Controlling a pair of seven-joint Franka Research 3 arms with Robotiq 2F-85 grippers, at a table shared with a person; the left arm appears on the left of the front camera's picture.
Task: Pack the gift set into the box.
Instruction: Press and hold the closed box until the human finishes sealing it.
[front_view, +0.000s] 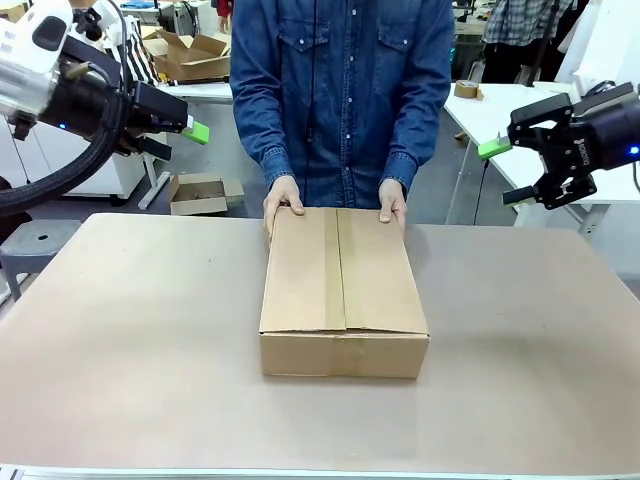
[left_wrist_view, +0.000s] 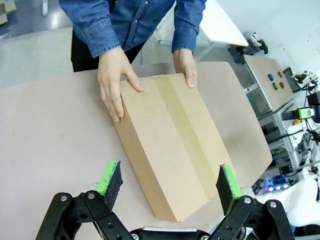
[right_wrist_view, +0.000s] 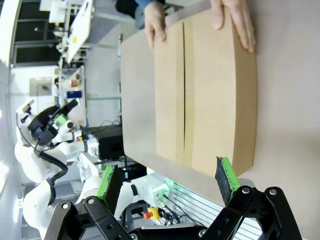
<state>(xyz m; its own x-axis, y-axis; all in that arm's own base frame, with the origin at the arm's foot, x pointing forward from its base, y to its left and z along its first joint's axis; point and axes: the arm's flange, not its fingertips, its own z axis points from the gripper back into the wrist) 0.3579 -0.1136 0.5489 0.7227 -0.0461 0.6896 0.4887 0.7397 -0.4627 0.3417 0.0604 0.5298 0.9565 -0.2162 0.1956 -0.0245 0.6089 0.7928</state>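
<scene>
Large plain brown corrugated cardboard box (front_view: 343, 290) (left_wrist_view: 170, 145) (right_wrist_view: 205, 90): you find it flat on the tan table (front_view: 130, 340) (left_wrist_view: 50, 135) (right_wrist_view: 290, 100), about the middle, long side running from the robot toward the person. The top flaps are folded down and meet along a seam down its length. In the right wrist view a thin dark gap shows along that seam.

Person in a blue denim shirt stands at the far side. Both hands rest on the box's far end. The hand on the robot's left side (front_view: 283, 200) (left_wrist_view: 114, 82) (right_wrist_view: 237, 20) wraps the far corner, fingers lying along the side edge. The other hand (front_view: 392, 203) (left_wrist_view: 185, 65) (right_wrist_view: 156, 22) sits on the opposite far corner, thumb on top.

Left gripper (front_view: 180, 138) (left_wrist_view: 168, 175): raised off the table at the robot's left, well apart from the box. Its fingers are spread wide and carry nothing. In its wrist view you see the green pads (left_wrist_view: 111, 177) either side of the near end of the box, above it, not touching.

Right gripper (front_view: 505, 172) (right_wrist_view: 166, 174): raised at the robot's right, also well apart from the box. Fingers spread, nothing between them.

Background: a small open brown carton (front_view: 197, 193) lies on the floor behind the table.
</scene>
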